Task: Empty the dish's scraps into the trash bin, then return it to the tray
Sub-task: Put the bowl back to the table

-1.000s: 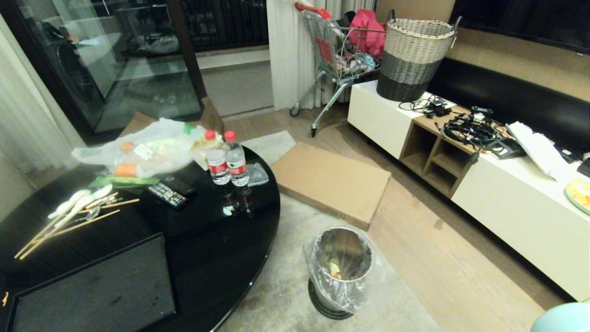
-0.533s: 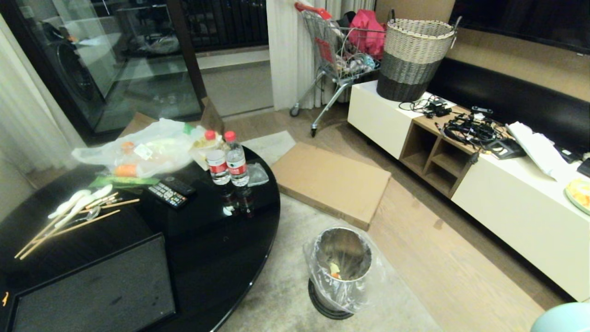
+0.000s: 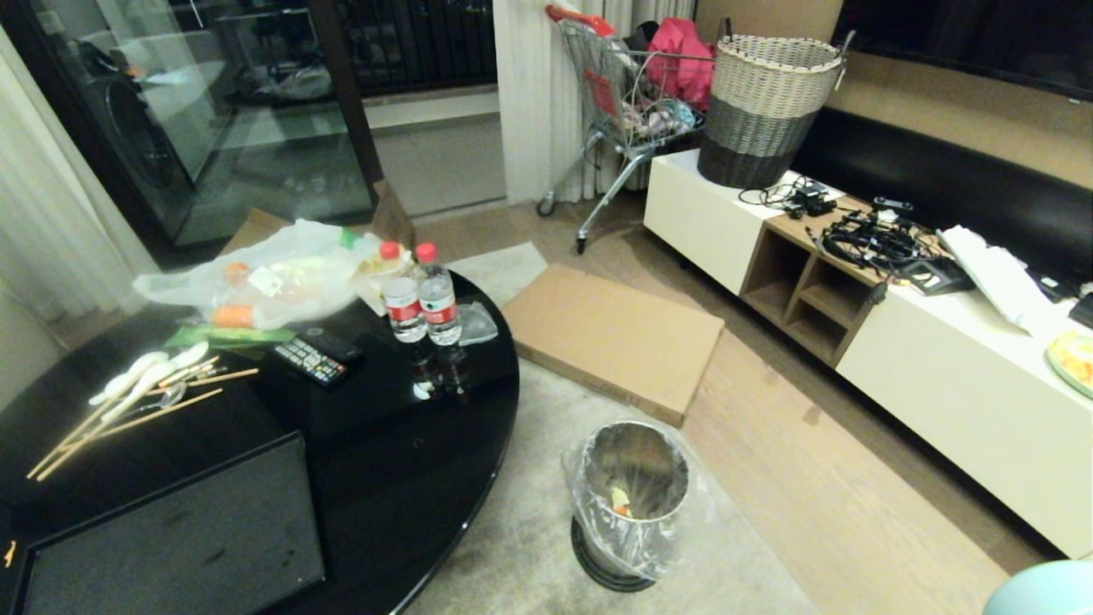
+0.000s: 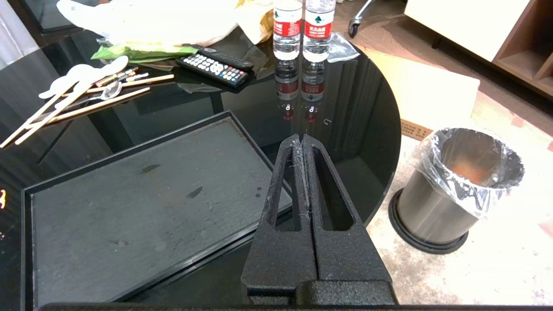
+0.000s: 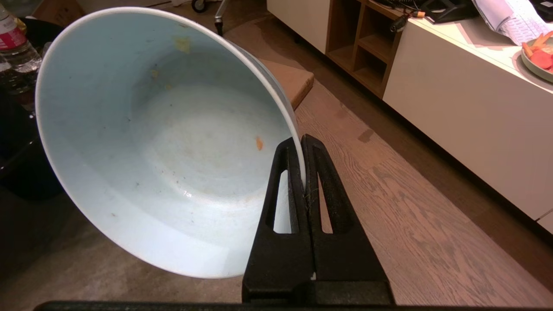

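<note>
My right gripper (image 5: 301,140) is shut on the rim of the dish (image 5: 164,142), a pale blue-white bowl tipped on its side above the wooden floor. Only tiny flecks of the scraps (image 5: 259,143) cling inside it. In the head view the dish's edge (image 3: 1042,589) shows at the bottom right corner. The metal trash bin (image 3: 636,495) with its clear liner stands on the rug beside the table, with scraps (image 3: 621,502) at its bottom. The black tray (image 4: 129,207) lies bare on the table. My left gripper (image 4: 301,139) is shut on nothing, by the tray's corner.
The round black table (image 3: 410,461) carries two water bottles (image 3: 427,295), a remote (image 3: 316,354), spoons and chopsticks (image 3: 137,384) and a bagged carrot heap (image 3: 265,278). Flat cardboard (image 3: 615,337) lies behind the bin. A white cabinet (image 3: 939,376) with a woven basket (image 3: 768,102) runs along the right.
</note>
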Motion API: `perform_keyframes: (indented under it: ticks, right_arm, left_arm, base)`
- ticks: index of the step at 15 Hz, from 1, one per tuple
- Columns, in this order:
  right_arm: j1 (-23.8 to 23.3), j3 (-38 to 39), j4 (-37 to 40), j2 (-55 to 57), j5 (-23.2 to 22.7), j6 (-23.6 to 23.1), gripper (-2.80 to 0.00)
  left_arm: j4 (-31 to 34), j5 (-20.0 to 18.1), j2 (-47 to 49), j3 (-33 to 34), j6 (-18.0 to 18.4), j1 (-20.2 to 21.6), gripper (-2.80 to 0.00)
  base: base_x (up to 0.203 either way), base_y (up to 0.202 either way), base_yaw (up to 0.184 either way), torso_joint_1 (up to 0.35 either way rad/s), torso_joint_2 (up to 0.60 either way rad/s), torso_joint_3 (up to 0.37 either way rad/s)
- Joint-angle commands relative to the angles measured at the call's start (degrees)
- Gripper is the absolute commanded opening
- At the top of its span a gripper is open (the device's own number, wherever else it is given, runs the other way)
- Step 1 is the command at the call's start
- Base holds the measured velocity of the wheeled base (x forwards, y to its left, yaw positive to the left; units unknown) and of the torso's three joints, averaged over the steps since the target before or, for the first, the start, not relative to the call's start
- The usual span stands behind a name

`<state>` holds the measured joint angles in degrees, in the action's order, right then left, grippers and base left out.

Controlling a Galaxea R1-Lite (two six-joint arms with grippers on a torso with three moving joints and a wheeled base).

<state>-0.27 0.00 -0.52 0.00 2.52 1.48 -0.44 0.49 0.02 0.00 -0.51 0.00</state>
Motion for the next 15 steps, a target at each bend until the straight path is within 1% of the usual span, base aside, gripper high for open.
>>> perform_keyframes:
  ticks: [1, 5, 6, 15]
  right_arm:
    - [0.0, 0.0, 0.1, 0.1, 0.0, 0.0, -2.80]
    - [0.0, 0.0, 0.0, 0.0, -0.1, -0.2, -2.80]
    - [0.0, 0.0, 0.0, 0.0, -0.1, -0.2, -2.80]
    - [0.0, 0.0, 0.0, 0.0, -0.1, -0.1, -2.80]
  left_arm:
    - [0.0, 0.0, 0.0, 0.0, 0.0, 0.0, -2.80]
    - [0.0, 0.0, 0.0, 0.0, 0.0, 0.0, -2.80]
    - [0.0, 0.0, 0.0, 0.0, 0.0, 0.0, -2.80]
    - [0.0, 0.0, 0.0, 0.0, 0.0, 0.0, -2.80]
  base:
    - [0.000, 0.000, 0.000, 0.000, 0.00, 0.000]
    - [0.000, 0.000, 0.000, 0.000, 0.00, 0.000]
    - [0.000, -0.002, 0.076, -0.002, -0.01, 0.002]
    - [0.000, -0.007, 0.164, 0.002, 0.00, 0.003]
